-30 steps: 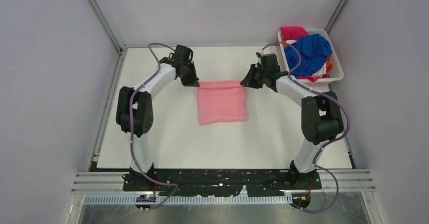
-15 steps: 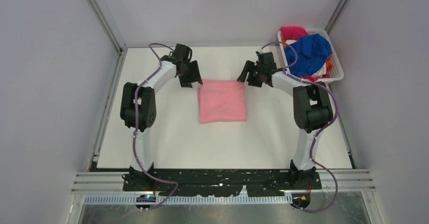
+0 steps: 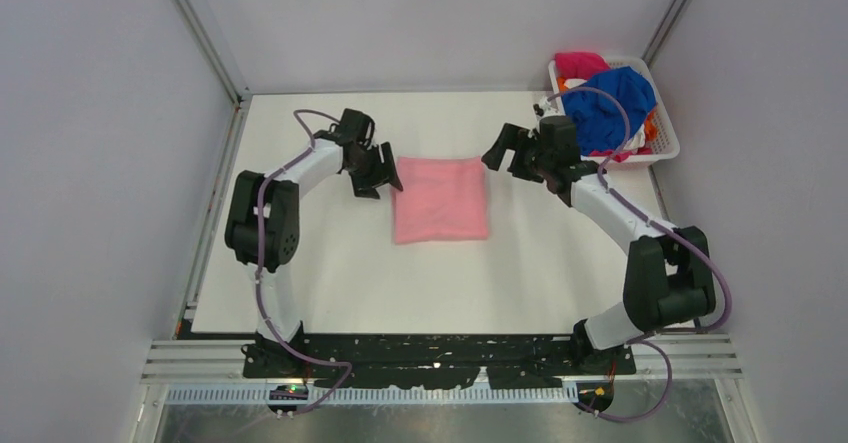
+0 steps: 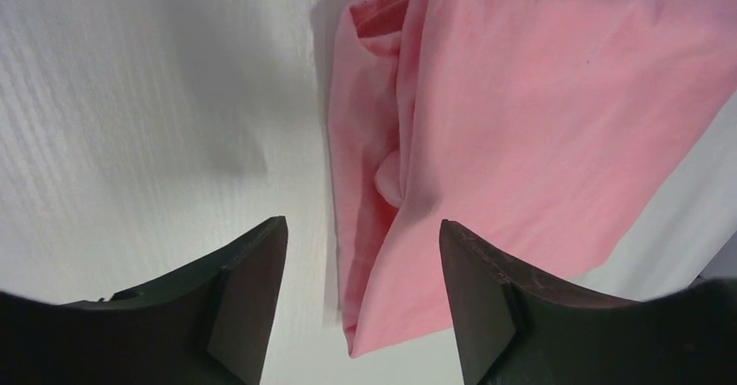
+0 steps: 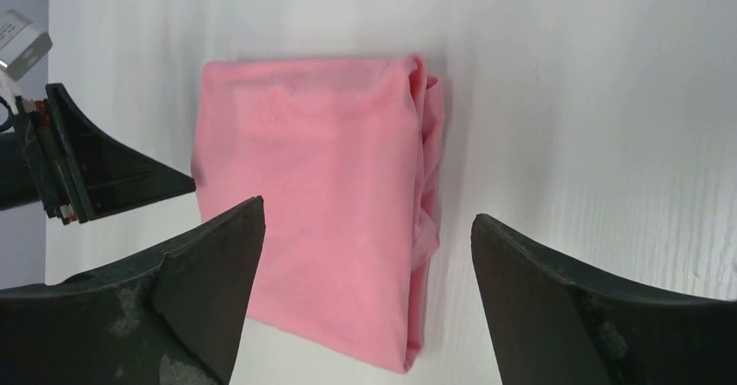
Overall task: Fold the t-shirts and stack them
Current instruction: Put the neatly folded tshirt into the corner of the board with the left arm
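A light pink t-shirt lies folded into a rectangle at the middle of the table. My left gripper hovers open just off its far left corner. In the left wrist view the jaws stand apart with the shirt's layered edge beyond them, untouched. My right gripper is open and empty just off the far right corner; its wrist view looks down on the folded pink shirt. Royal blue, magenta and orange t-shirts are heaped in the basket.
The white mesh basket stands at the table's far right corner, close behind my right wrist. Grey walls enclose the white table on three sides. My left gripper's fingers show at the left of the right wrist view.
Both grippers opened and let go of the pink shirt's far corners, and its far edge now lies flat. The right arm swung out to the right; the left gripper drew back a little.
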You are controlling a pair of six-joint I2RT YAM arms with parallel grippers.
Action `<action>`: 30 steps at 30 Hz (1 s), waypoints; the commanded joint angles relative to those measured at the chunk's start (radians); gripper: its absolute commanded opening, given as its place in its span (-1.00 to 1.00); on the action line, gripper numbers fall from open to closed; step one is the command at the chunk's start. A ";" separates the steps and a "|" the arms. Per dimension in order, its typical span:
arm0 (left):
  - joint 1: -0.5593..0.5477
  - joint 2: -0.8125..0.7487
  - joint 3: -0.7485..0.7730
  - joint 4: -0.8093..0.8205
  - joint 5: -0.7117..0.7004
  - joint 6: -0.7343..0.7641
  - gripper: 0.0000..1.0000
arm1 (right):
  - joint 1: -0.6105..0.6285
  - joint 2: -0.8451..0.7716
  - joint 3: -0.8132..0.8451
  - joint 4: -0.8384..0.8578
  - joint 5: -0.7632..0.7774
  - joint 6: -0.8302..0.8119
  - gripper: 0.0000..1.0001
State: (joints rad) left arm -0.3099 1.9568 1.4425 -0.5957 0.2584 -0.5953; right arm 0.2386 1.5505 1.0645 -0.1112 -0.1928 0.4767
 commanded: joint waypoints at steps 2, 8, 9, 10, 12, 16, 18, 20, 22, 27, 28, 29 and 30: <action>-0.016 0.033 0.024 0.080 0.059 -0.013 0.18 | 0.002 -0.138 -0.135 0.017 0.023 -0.009 0.91; -0.032 0.124 0.080 0.085 0.116 -0.031 -0.15 | -0.002 -0.286 -0.197 -0.055 0.085 -0.045 0.91; -0.039 0.123 0.081 0.088 0.101 -0.034 -0.17 | -0.003 -0.300 -0.209 -0.057 0.094 -0.045 0.91; -0.045 0.124 0.089 0.082 0.085 -0.034 -0.17 | -0.004 -0.322 -0.213 -0.058 0.096 -0.044 0.91; -0.055 0.138 0.122 0.039 0.063 -0.032 -0.27 | -0.005 -0.348 -0.220 -0.063 0.092 -0.045 0.91; -0.056 0.145 0.134 0.012 0.074 -0.054 -0.81 | -0.009 -0.389 -0.233 -0.070 0.094 -0.057 0.91; -0.055 0.141 0.128 0.003 0.060 -0.067 -1.00 | -0.013 -0.408 -0.237 -0.076 0.101 -0.065 0.91; -0.055 0.136 0.128 -0.013 0.036 -0.068 -1.00 | -0.019 -0.421 -0.240 -0.084 0.107 -0.072 0.91; -0.055 0.131 0.145 -0.059 -0.016 -0.054 -1.00 | -0.024 -0.432 -0.243 -0.090 0.108 -0.077 0.91; -0.047 0.150 0.247 -0.228 -0.238 0.020 -1.00 | -0.037 -0.456 -0.250 -0.093 0.117 -0.090 0.91; -0.039 0.166 0.283 -0.271 -0.266 0.037 -1.00 | -0.037 -0.458 -0.250 -0.095 0.126 -0.094 0.91; -0.030 0.181 0.316 -0.305 -0.301 0.050 -1.00 | -0.041 -0.460 -0.251 -0.097 0.132 -0.100 0.91; -0.021 0.197 0.345 -0.330 -0.332 0.063 -1.00 | -0.043 -0.462 -0.251 -0.100 0.144 -0.102 0.91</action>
State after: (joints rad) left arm -0.3634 2.1166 1.6642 -0.7700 0.1192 -0.6098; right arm 0.2058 1.1255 0.8169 -0.2176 -0.0937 0.4080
